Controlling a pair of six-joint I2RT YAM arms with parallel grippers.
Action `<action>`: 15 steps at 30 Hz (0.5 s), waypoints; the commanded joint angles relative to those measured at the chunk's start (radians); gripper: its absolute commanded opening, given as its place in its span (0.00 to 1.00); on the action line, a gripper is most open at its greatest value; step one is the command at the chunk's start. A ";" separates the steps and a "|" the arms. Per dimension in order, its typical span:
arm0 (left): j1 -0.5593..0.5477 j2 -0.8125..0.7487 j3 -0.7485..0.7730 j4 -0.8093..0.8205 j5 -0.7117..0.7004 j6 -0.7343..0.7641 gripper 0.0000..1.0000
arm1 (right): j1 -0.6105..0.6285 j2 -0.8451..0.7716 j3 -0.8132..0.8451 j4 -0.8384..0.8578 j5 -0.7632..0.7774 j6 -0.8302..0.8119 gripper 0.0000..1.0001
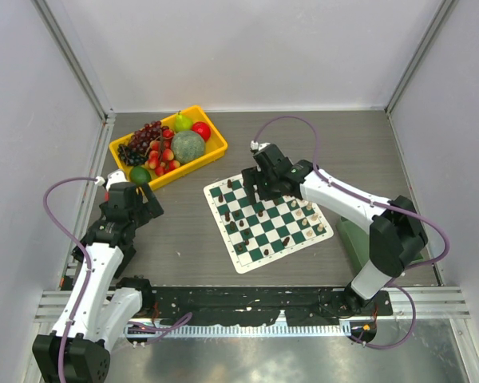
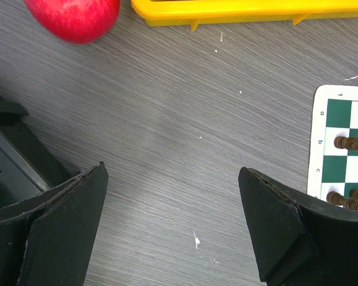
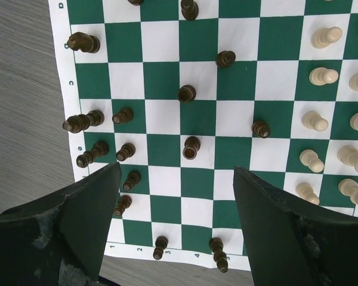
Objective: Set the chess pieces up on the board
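Observation:
The green and white checkered board lies mid-table. In the right wrist view the board carries several dark pieces on its left and middle squares and cream pieces along its right side. My right gripper is open and empty, hovering above the board's far edge, with dark pieces between its fingers. My left gripper is open and empty over bare table, left of the board, whose corner shows with dark pieces.
A yellow tray of fruit stands at the back left. A red apple lies by the tray's edge. A green object sits right of the board under the right arm.

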 commanded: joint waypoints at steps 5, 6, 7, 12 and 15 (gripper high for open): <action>0.005 -0.018 -0.001 0.014 -0.020 0.031 0.99 | 0.006 -0.013 0.027 0.004 0.019 -0.003 0.81; 0.005 -0.019 -0.001 0.017 -0.015 0.034 0.99 | 0.006 -0.015 0.023 0.007 0.024 -0.003 0.79; 0.005 -0.021 -0.002 0.020 -0.012 0.035 0.99 | 0.006 -0.015 0.020 0.006 0.035 0.001 0.78; 0.005 -0.016 0.002 0.037 -0.001 0.035 0.99 | 0.006 -0.001 0.007 -0.013 0.084 0.001 0.75; 0.005 -0.012 0.004 0.031 -0.004 0.037 0.99 | 0.003 0.006 0.007 -0.020 0.114 -0.016 0.73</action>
